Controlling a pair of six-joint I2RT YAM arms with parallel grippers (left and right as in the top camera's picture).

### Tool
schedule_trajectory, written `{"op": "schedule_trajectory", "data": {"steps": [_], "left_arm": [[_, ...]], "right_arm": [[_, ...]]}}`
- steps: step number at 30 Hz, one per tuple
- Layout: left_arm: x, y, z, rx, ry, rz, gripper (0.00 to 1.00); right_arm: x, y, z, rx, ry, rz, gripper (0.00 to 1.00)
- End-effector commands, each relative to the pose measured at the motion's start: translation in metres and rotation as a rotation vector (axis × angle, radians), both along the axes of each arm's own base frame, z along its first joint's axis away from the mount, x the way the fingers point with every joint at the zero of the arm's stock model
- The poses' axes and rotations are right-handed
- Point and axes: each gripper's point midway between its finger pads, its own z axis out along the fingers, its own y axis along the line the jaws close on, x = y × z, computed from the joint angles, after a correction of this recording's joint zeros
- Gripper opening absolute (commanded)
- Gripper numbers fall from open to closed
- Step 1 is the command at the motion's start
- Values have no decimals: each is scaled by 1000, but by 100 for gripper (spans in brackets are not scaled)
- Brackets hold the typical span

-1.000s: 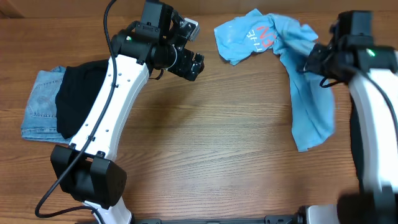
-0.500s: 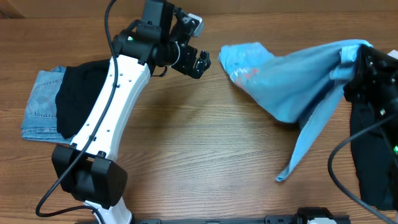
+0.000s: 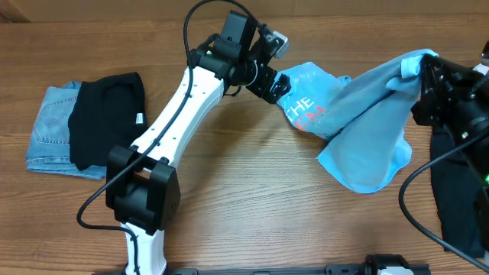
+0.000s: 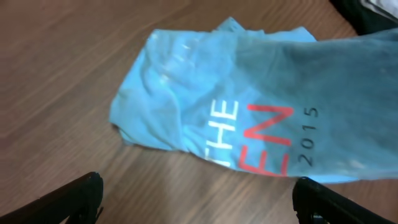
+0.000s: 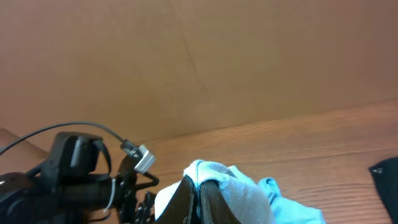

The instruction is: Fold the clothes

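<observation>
Findings: within the last second the left end effector (image 3: 275, 84) has swung right to the shirt's (image 3: 367, 130) left end and sits released above the print. The right end effector (image 5: 199, 193) is clenched on the shirt's right part, raised at far right. Folding has not begun.

The open worktop (image 3: 252, 206) lies centre and near. A folded pile (image 3: 92, 130) sits left and a black cloth (image 3: 458, 198) lies at the right edge.
</observation>
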Motion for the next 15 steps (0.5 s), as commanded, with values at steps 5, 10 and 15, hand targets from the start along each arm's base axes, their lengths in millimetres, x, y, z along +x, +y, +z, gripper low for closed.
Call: {"op": "schedule_trajectory", "data": {"steps": [5,10,15], "left_arm": [[38,-5,-79,72,2,47,92],[58,-16,-115,50,-23,55,80],[65,-24,-128,33,-39,64,66]], "right_arm": [[-15,14,15,18,-35,82,4],[-17,15,8,21,-3,86,4],[-19,15,3,23,18,88,4]]}}
